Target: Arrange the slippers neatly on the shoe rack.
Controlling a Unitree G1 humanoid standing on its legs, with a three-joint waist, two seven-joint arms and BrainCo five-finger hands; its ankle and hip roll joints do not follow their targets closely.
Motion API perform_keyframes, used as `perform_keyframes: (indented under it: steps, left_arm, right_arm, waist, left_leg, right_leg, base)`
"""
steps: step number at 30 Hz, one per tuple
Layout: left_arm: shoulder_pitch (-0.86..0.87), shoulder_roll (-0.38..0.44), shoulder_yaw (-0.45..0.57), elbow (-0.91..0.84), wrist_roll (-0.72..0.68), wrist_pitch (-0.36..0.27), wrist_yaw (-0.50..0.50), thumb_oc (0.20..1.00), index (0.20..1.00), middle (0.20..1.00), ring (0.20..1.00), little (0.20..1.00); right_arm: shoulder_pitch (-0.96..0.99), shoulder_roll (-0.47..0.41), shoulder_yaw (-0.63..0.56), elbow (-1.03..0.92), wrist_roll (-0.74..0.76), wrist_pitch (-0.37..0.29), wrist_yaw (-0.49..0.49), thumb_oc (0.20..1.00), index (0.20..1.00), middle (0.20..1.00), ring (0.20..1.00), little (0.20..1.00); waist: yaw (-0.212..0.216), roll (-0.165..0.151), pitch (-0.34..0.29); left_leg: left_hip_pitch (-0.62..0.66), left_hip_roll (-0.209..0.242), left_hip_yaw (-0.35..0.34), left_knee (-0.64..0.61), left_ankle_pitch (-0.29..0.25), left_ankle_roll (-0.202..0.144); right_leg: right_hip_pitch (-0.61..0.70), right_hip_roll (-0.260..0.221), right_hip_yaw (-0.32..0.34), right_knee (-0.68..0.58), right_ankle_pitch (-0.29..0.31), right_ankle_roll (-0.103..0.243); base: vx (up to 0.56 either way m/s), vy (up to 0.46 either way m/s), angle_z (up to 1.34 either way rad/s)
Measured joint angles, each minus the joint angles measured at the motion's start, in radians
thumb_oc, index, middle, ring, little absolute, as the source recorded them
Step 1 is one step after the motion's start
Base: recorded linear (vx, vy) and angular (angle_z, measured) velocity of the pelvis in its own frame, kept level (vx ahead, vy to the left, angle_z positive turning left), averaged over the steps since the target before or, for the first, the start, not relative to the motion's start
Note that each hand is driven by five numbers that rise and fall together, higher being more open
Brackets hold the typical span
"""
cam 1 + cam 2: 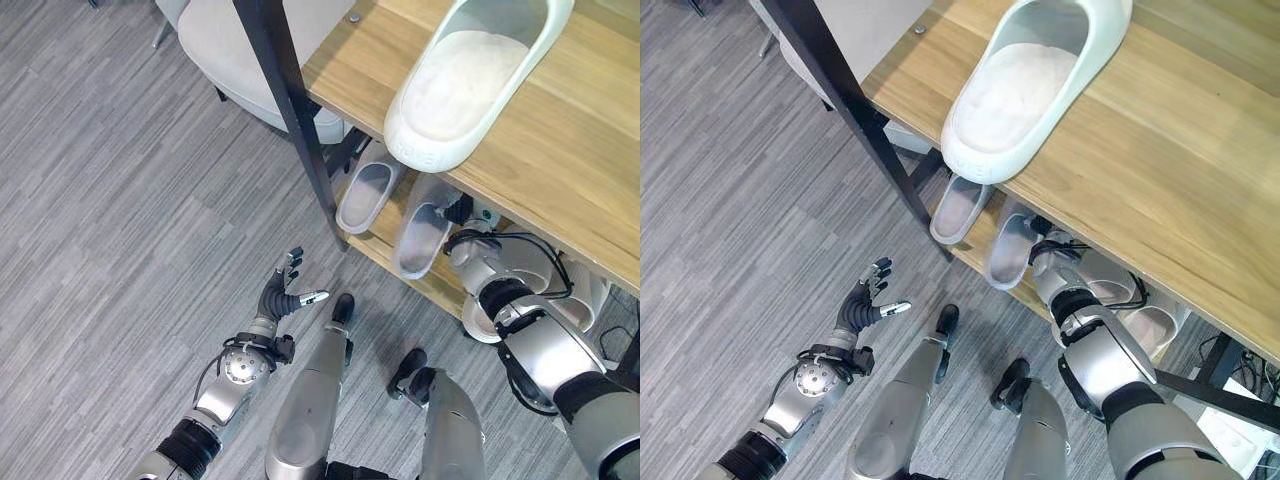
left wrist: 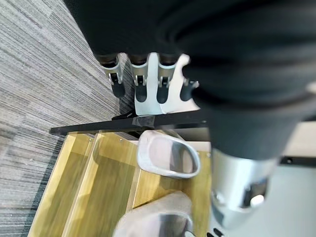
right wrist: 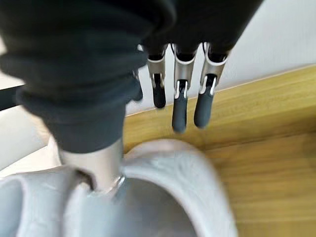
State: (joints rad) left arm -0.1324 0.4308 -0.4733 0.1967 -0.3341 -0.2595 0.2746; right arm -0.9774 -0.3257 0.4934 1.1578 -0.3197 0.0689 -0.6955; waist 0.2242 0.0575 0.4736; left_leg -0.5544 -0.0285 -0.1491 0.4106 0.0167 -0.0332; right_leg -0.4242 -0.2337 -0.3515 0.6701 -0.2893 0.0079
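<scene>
One white slipper (image 1: 470, 75) lies on the top board of the wooden shoe rack (image 1: 570, 150). Two grey slippers (image 1: 365, 195) stand side by side on the lower shelf. The right hand (image 3: 180, 98) reaches over one, fingers straight. The left hand (image 1: 285, 292) hangs spread above the grey carpet (image 1: 120, 200).

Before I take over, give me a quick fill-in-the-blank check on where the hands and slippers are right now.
1. The large white slipper lies on the ____ board of the shoe rack.
2. The right hand reaches over a grey slipper on the ____ shelf.
3. The left hand hangs over the ____, fingers straight.
4. The grey slipper beside it stands next to the rack's black ____.

Missing words: top; lower; floor; leg
</scene>
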Motion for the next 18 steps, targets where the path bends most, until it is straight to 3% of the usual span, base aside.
perform_keyframes:
  steps: [7,12,14,18]
  left_arm:
    - [0.007,-0.002,0.002,0.002,0.000,0.001,0.001,1.000,1.000,1.000,1.000,1.000]
    - [0.014,-0.017,0.005,0.013,0.000,0.005,0.009,1.000,1.000,1.000,1.000,1.000]
    - [0.012,-0.020,0.007,0.014,0.000,0.007,0.011,1.000,1.000,1.000,1.000,1.000]
    - [0.013,-0.025,0.007,0.022,-0.001,0.010,0.020,1.000,1.000,1.000,1.000,1.000]
  right_arm:
    - [0.093,0.031,-0.005,-0.089,0.037,-0.002,0.001,1.000,1.000,1.000,1.000,1.000]
    - [0.231,0.075,-0.117,-0.307,0.126,-0.045,-0.007,1.000,1.000,1.000,1.000,1.000]
    - [0.258,0.090,-0.124,-0.312,0.166,-0.049,-0.014,1.000,1.000,1.000,1.000,1.000]
    - [0.284,0.120,-0.156,-0.298,0.291,-0.083,-0.011,1.000,1.000,1.000,1.000,1.000]
  waist:
    - [-0.012,-0.008,-0.022]
    - [-0.039,-0.017,-0.028]
    - [-0.049,-0.017,-0.028]
    - [-0.053,-0.021,-0.029]
  left_leg:
    - [0.000,0.004,0.020,0.003,-0.002,0.003]
    - [-0.001,0.008,0.031,0.000,0.006,0.002]
    - [0.000,0.007,0.030,0.001,-0.024,0.001]
    - [0.001,0.014,0.048,0.008,-0.015,0.004]
  right_leg:
    - [-0.005,0.003,0.013,-0.015,0.004,0.001]
    - [-0.007,0.008,0.024,-0.033,0.028,0.019]
    - [-0.003,0.008,0.026,-0.034,0.016,0.014]
    - [-0.013,0.016,0.049,-0.034,0.022,0.016]
  base:
    - [0.00,0.033,-0.06]
    - [0.01,0.024,-0.08]
    - [0.04,-0.008,-0.03]
    - [-0.01,-0.006,-0.13]
